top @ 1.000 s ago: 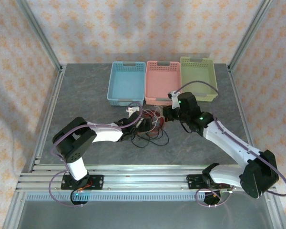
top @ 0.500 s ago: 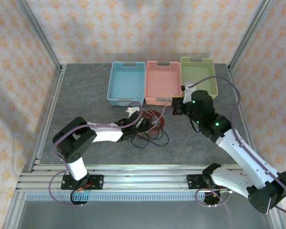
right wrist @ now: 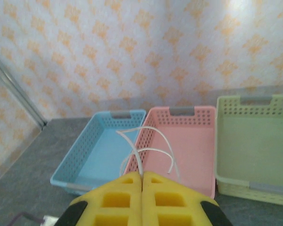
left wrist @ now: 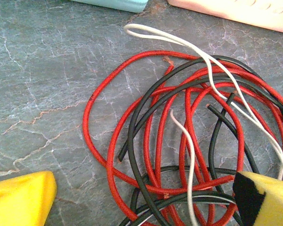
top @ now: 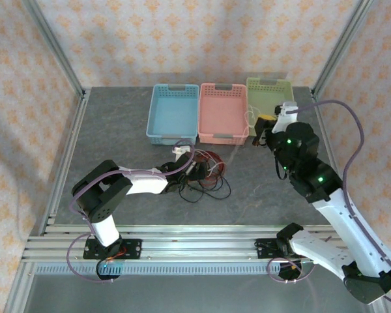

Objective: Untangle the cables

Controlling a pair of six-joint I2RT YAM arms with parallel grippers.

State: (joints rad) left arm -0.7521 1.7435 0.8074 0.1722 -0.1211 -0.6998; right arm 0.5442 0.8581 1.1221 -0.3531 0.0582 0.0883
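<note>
HELD: whitish cable [right wrist: 166, 143] is being pinched by closed right end effector [right wrist: 142, 176], raised before baskets [right wrist: 198, 150] | TANGLE: red and black cables [left wrist: 179, 141] are being straddled on worktop [left wrist: 47, 94] by wide, empty left end effector [left wrist: 141, 197] | TIP: loose ends are probably best being carried inside a basket rim before release.

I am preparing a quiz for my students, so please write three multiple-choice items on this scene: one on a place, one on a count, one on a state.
1. Where does the cable tangle lie?
A. on the table, near the pink basket
B. inside a basket
C. on the floor
2. How many baskets stand at the back?
A. two
B. three
C. four
3. How is the right gripper?
A. wide open
B. shut, empty
C. shut on a whitish cable
Answers: 1 A, grey tabletop lies under it; 2 B, pink basket plus blue basket and green basket; 3 C, strands rise between its shut jaws.
</note>
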